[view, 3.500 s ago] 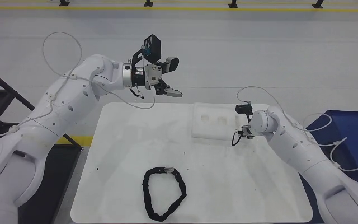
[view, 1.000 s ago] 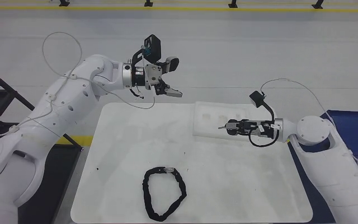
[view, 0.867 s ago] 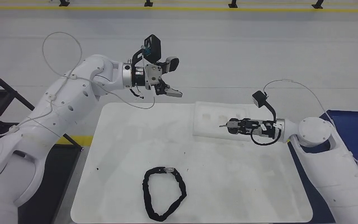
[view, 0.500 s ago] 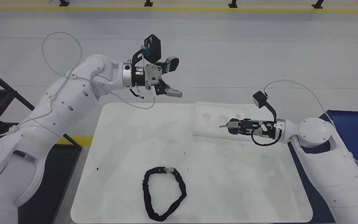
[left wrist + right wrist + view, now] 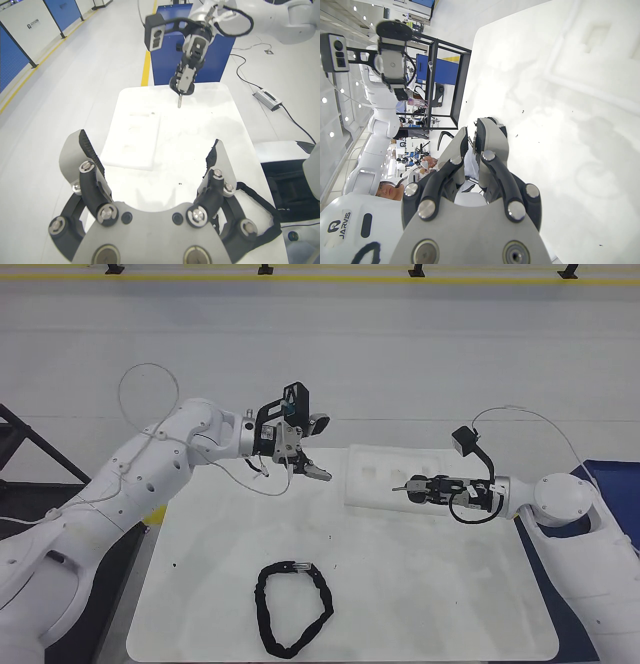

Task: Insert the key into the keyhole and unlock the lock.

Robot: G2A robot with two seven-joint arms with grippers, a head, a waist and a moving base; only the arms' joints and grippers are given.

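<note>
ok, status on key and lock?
Left gripper open, beside foam pad. Right gripper shut on key, up off table near pad. Lock lies toward table's front, apart from both.

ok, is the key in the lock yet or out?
Out. The right gripper holds the key in the air; the chain lock lies apart on the table.

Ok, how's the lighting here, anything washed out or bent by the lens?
Top view: even light, no glare; the black chain lock stands out, but the white foam block nearly melts into the white table. Left wrist view: wide lens bows the table's edges; the key in the right gripper shows plainly. Right wrist view: table washed out, the block's recesses faint.
</note>
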